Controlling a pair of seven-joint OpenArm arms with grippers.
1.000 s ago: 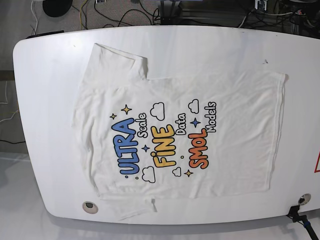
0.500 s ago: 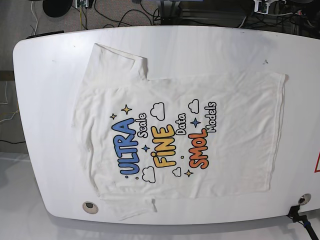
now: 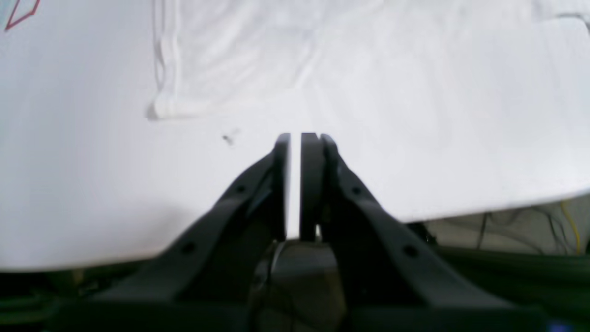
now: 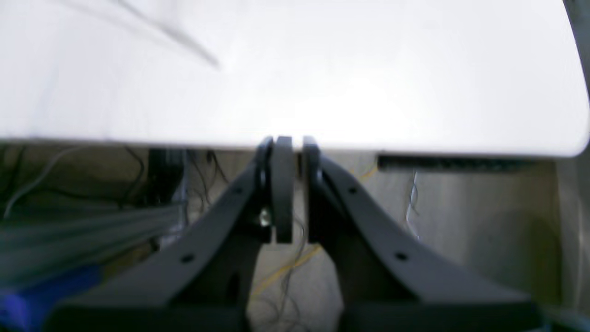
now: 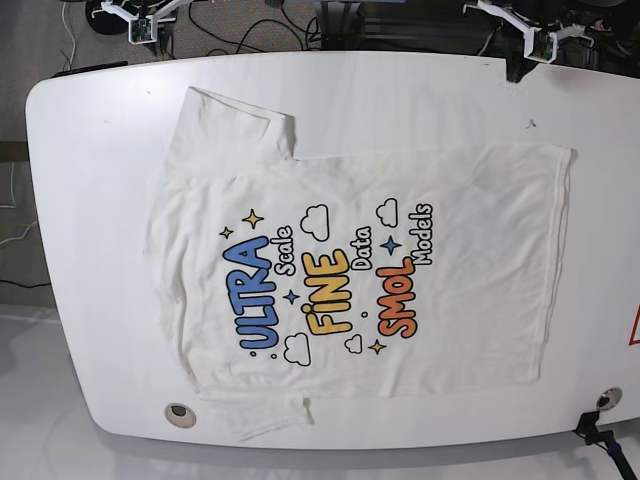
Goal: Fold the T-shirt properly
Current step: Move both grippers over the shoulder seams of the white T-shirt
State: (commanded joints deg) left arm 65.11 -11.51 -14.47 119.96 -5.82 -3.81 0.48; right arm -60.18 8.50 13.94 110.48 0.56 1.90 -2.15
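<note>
I see a white table (image 5: 100, 200) with rounded corners, a small round dark fitting (image 5: 179, 412) near its front edge, a tiny dark speck (image 5: 531, 124), and tangled cables (image 5: 240, 25) on the floor beyond.

Cloth on a smooth table

The white printed cotton T-shirt (image 5: 360, 270) looks soft, matt and wrinkled; under it, the white oval table (image 5: 90, 200) is smooth, slightly glossy.

T-shirt (image 5: 360, 265) flat on table (image 5: 90, 200); bare margins around
</note>
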